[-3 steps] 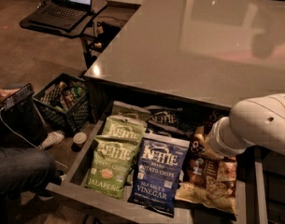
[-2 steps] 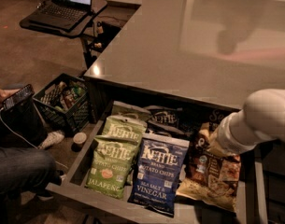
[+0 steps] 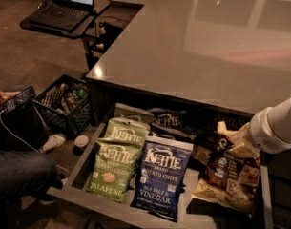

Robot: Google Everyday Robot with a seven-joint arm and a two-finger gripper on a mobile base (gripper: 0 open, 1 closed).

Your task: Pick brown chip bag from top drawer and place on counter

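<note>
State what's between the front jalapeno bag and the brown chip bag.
In the camera view, the blue Kettle bag lies between them; the end effector is by the top of the brown chip bag.

Brown chip bag (image 3: 228, 173) is being lifted at the open top drawer's (image 3: 111, 208) right end, tool (image 3: 238, 144) at its top.

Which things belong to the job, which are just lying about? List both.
Job: brown chip bag, drawer, counter, gripper at the bag's top.
Lying about: green chip bags, blue chip bag, crate, laptop, cup.
</note>
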